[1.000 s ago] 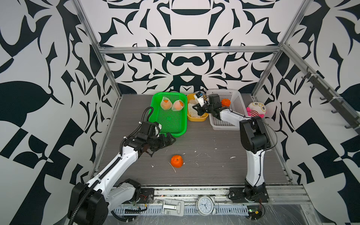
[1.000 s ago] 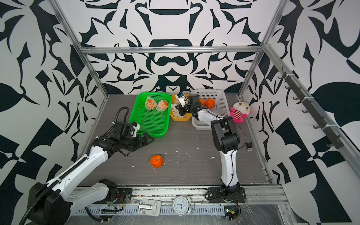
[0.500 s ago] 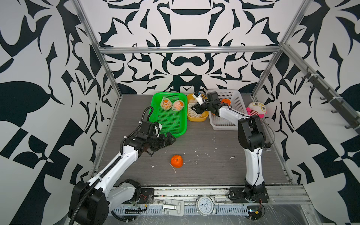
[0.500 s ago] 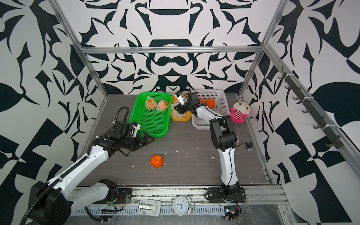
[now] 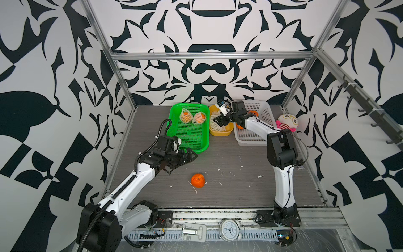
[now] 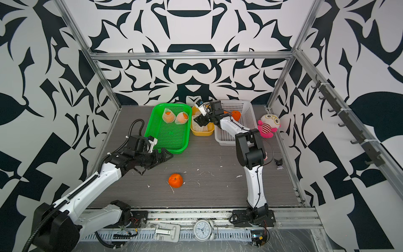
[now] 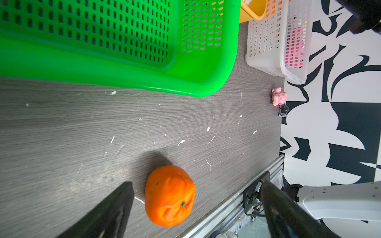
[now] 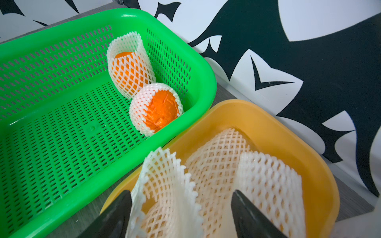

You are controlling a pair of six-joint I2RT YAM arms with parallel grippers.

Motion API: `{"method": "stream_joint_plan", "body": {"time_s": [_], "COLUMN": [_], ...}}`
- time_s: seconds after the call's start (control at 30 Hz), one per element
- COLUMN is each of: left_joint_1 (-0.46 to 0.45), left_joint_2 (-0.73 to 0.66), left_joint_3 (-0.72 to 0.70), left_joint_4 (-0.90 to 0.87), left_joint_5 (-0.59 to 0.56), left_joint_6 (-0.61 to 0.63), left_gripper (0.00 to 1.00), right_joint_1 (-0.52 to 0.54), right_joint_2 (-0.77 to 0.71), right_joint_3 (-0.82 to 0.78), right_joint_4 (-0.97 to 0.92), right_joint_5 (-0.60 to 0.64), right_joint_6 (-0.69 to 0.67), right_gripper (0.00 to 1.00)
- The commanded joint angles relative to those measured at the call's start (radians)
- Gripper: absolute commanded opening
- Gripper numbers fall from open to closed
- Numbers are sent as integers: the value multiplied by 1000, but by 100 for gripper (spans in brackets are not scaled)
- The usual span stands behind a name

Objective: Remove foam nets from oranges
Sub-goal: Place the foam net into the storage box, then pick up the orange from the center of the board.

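Bare orange (image 5: 198, 180) lies on worktop (image 5: 239, 161), near open left jaws. Two netted oranges (image 5: 185, 116) sit in green basket's (image 5: 187, 135) far corner. Open right jaws straddle loose nets (image 8: 216, 164) in yellow tub (image 8: 268, 127); white basket (image 5: 250, 139) and plush toy (image 5: 287, 121) beside.

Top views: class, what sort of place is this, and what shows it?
Probably a lab robot test cell: an aluminium frame with patterned walls encloses the table, and the left arm and right arm are mounted on its front rail.
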Motion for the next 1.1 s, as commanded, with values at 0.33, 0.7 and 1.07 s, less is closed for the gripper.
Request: {"method": "stream_joint_plan", "body": {"time_s": [0.33,0.7,1.07], "left_joint_1": [5,3,4], "left_joint_2": [-7,-91,-167], "left_joint_3": [20,-31,-215], "left_joint_4": [14,-134,-203], "left_joint_5": [27,118,101], "left_joint_6": [-13,-65,-118], "left_gripper": [99,99,99], "right_joint_1": [3,128,422], "right_joint_2": [-217,-691,-808], "right_joint_3": [-64,-685,-932], "right_joint_4": [56,138,-29], "right_joint_5": [-117,-329,-377], "right_joint_6": [6,-241,-511], "right_gripper": [83,80,90]}}
